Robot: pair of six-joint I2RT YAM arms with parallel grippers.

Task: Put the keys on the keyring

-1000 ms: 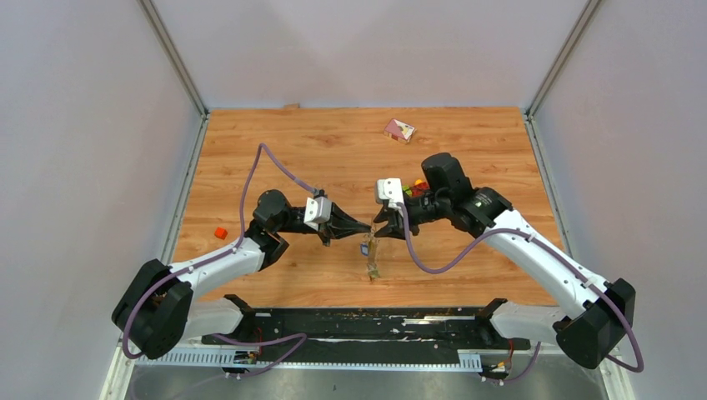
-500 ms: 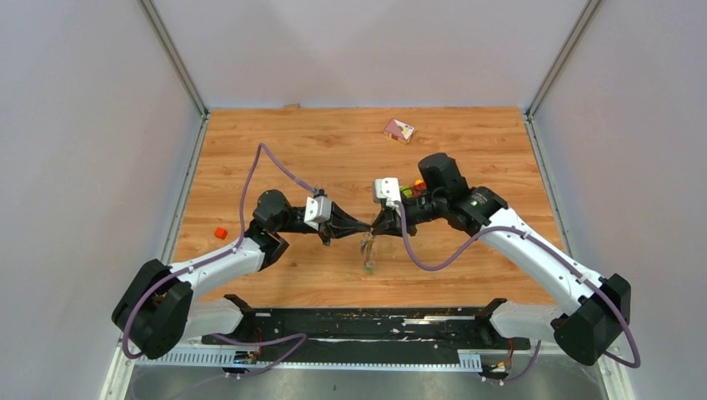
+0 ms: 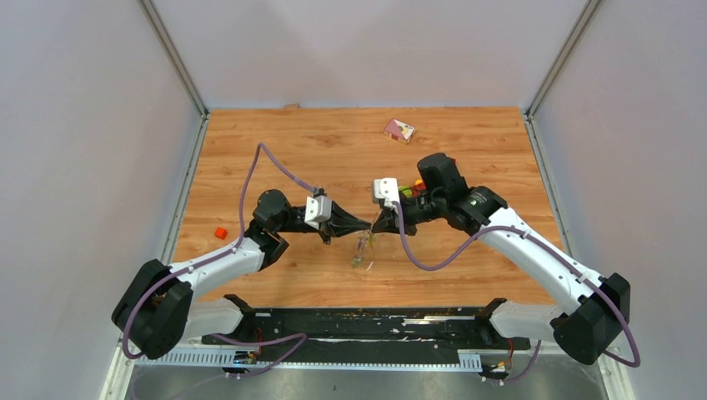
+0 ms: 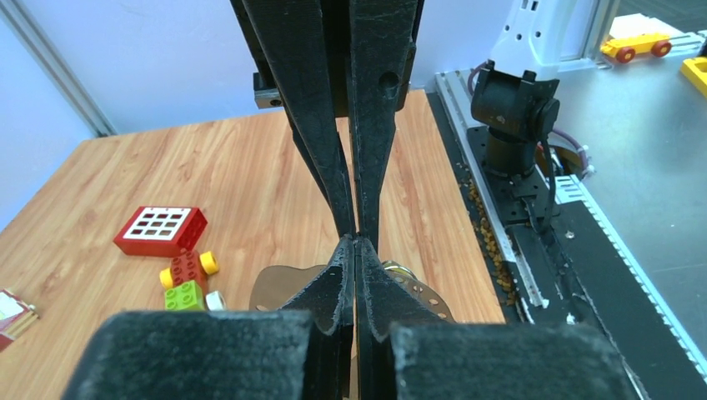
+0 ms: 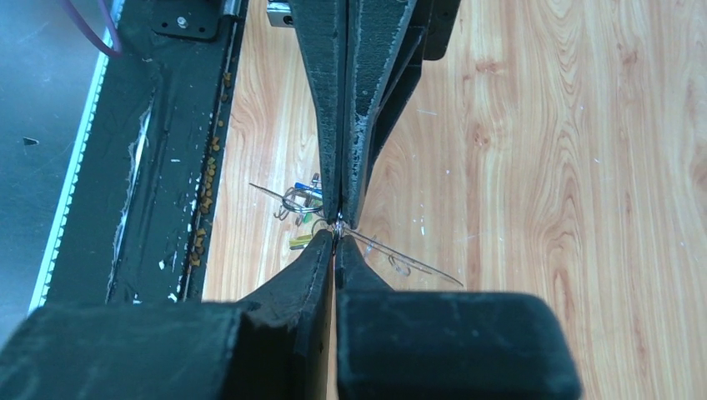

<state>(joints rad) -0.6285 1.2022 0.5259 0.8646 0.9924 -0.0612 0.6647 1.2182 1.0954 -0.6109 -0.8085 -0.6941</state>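
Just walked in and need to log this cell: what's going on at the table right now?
The two arms meet tip to tip over the middle of the wooden table. The left gripper and the right gripper are both shut, and both seem to pinch the keyring at nearly the same spot. A small bunch of keys dangles beside the tips; whether they are on the ring is too small to tell. The toy car and red block lie aside.

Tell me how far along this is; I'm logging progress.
Done: keyring is off the table, left tool and right tool both shut on it, tip to tip. In hand: keys hang bunched at it; whether threaded, I cannot tell. Not part of the job: the orange bit lying apart.
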